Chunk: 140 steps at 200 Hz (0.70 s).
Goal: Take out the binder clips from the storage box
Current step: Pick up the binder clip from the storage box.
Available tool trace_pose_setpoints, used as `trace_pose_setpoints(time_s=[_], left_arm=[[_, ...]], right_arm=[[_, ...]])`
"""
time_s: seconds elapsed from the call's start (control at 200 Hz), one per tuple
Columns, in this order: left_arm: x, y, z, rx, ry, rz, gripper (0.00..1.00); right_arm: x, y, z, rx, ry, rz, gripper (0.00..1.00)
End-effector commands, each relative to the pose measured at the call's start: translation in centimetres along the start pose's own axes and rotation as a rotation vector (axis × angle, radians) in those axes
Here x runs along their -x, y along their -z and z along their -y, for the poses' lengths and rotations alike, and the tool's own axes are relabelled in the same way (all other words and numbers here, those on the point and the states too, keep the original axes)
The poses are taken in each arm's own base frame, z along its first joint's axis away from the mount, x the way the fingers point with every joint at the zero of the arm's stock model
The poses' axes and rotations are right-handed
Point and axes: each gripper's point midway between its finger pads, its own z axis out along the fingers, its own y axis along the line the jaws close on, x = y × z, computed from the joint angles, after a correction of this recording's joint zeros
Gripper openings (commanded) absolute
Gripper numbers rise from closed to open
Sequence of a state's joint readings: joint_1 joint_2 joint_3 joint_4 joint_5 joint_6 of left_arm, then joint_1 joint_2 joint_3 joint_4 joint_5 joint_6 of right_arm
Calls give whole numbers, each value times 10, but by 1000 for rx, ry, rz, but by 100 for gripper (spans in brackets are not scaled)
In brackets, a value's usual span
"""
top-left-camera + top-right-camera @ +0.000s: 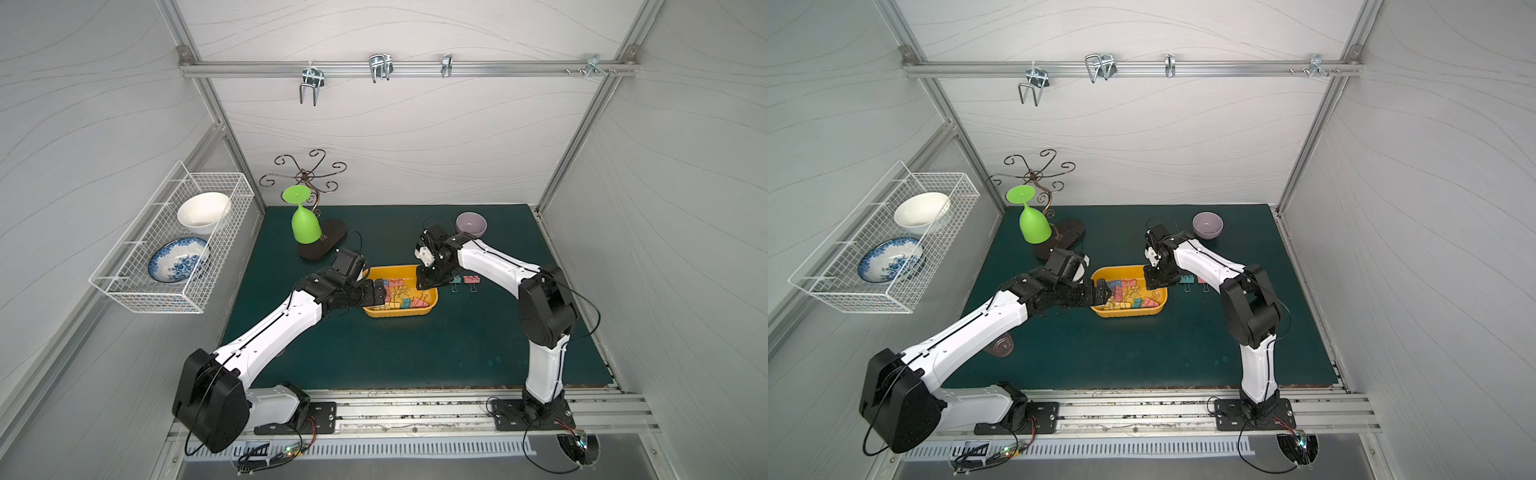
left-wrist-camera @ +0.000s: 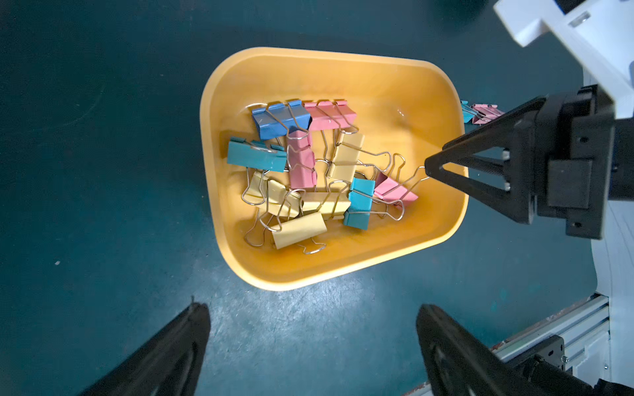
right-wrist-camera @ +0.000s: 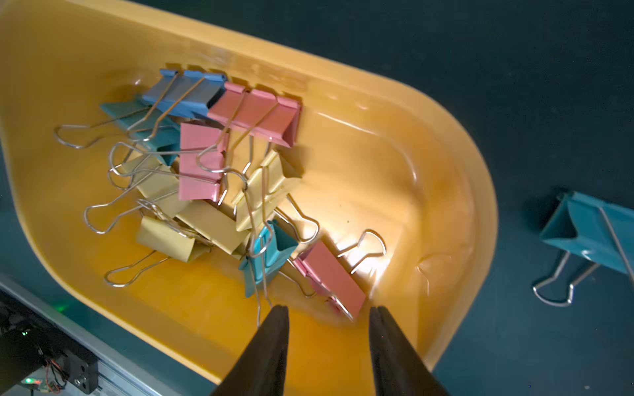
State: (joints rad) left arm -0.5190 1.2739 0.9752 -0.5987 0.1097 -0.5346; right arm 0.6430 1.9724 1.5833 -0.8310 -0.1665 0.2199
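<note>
A white wire basket (image 1: pixel 158 297) on the left wall holds a plain white ceramic bowl (image 1: pixel 203 212) and a blue-and-white floral plate (image 1: pixel 178 259). On the dark green table mat (image 1: pixel 415 353), a lime-green plastic goblet (image 1: pixel 305 226) is upside down beside a dark metal stand with curled arms (image 1: pixel 305 174). A small lilac round bowl (image 1: pixel 471 224) sits near the back edge. Silver metal hooks (image 1: pixel 380 66) hang from an aluminium rail (image 1: pixel 498 66).

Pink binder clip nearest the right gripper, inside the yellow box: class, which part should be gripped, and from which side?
Probably its wire handle, from above, on the right gripper's side of the storage box. That loop juts from the pink clip over bare floor, clear of the pile; the body lies low beside a teal clip.
</note>
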Motion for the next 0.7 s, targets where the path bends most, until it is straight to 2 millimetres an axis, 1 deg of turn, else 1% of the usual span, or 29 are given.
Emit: trace_pose_setpoints(time_s=[0.0,0.25,0.49,0.64,0.695], left_arm=[[10,6,9,-47,10,47,98],[6,6,4,-37,13,45,99],[4,7,3,-42,17,42,99],[7,9,5,-42,13,46,98],[7,9,5,-42,11,44,99]], right_arm=[[-12,-1,-5,27,52,-85,43],[-15,-9,-6,18,101,-152,44],[-20,-17,4,-25,120,-197,43],[-25,-16,-6,36,131,-220,40],[-26,-16,-8,50,136,-227,36]])
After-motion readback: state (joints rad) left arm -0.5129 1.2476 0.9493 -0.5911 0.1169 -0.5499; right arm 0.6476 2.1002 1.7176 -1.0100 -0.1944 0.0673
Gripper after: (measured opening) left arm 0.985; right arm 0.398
